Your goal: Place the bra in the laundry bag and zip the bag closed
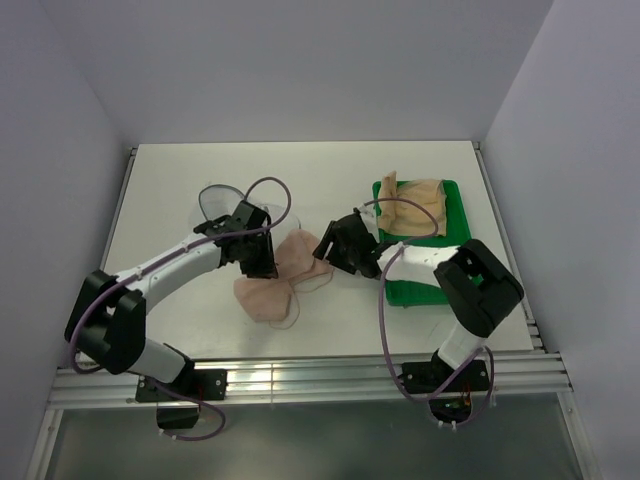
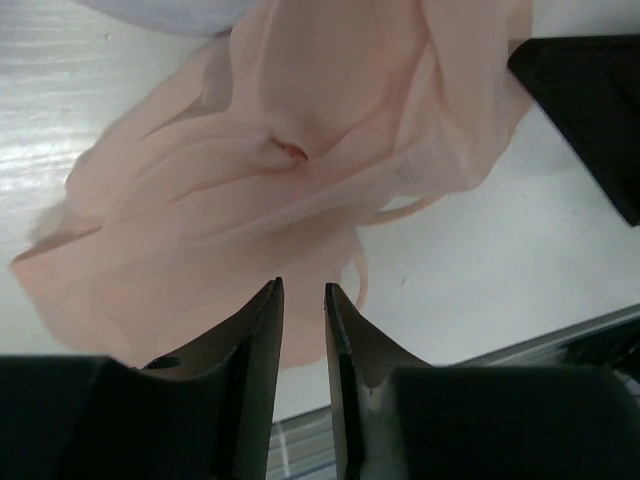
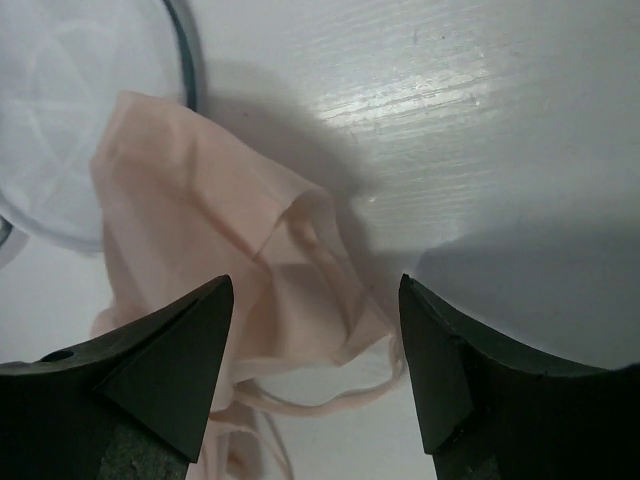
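The pale pink bra [image 1: 282,278] lies crumpled on the white table between my two grippers. In the left wrist view the bra [image 2: 300,170] fills the middle, and my left gripper [image 2: 303,290] hangs just over its near edge, jaws a narrow gap apart with nothing between them. My right gripper [image 3: 315,285] stands wide open over the bra [image 3: 230,260] and its thin strap loop [image 3: 330,400], holding nothing. The laundry bag [image 1: 215,200], white mesh with a dark rim, sits behind the left gripper [image 1: 260,262], partly hidden by that arm. The laundry bag [image 3: 80,110] shows open beside the bra.
A green tray [image 1: 445,195] at the right holds tan-beige garments [image 1: 415,205], close behind the right gripper [image 1: 332,250]. The right gripper's black finger [image 2: 590,110] shows in the left wrist view's upper right. Grey walls enclose the table on three sides.
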You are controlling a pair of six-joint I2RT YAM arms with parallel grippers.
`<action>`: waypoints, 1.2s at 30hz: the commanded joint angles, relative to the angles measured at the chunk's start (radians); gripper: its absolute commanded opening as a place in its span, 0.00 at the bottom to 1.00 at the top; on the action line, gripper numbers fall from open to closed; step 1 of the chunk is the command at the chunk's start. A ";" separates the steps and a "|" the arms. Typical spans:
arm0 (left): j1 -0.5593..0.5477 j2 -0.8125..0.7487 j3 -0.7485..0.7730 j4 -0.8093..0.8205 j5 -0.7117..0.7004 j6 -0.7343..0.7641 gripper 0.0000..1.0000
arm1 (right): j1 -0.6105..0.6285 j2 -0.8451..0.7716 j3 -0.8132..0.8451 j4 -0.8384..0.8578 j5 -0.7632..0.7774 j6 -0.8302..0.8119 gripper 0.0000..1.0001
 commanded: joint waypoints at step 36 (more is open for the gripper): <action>-0.115 0.159 0.149 0.125 -0.077 -0.144 0.52 | 0.155 -0.298 -0.099 -0.088 0.428 -0.126 0.11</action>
